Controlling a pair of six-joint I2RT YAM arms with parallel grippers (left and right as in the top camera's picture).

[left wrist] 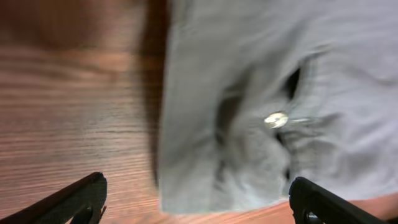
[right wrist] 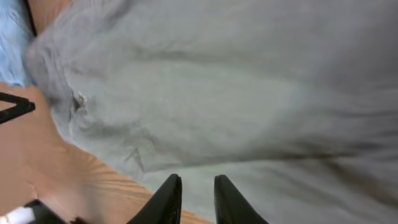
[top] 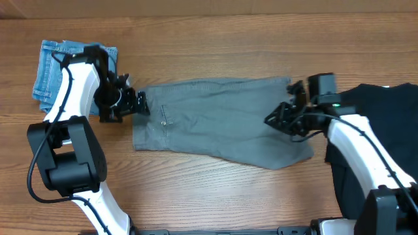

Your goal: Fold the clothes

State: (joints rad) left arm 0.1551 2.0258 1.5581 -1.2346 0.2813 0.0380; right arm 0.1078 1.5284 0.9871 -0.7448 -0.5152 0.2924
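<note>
Since the clothes [top: 215, 121] lie mid-table with their long axis running nine to three o'clock, we have the left gripper [top: 137, 104] gaping and empty at nine, and the right gripper [top: 273, 120] barely parted and empty at three.

Light-blue jeans [top: 55, 65] lie folded at the far left of the wooden table [top: 215, 189], while a black garment [top: 385, 130] is spread at its right edge, reaching toward the near side.

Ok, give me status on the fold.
Left gripper open, empty. Right gripper slightly parted, empty. Grey shorts flat on table. Jeans, black garment at either end.
</note>
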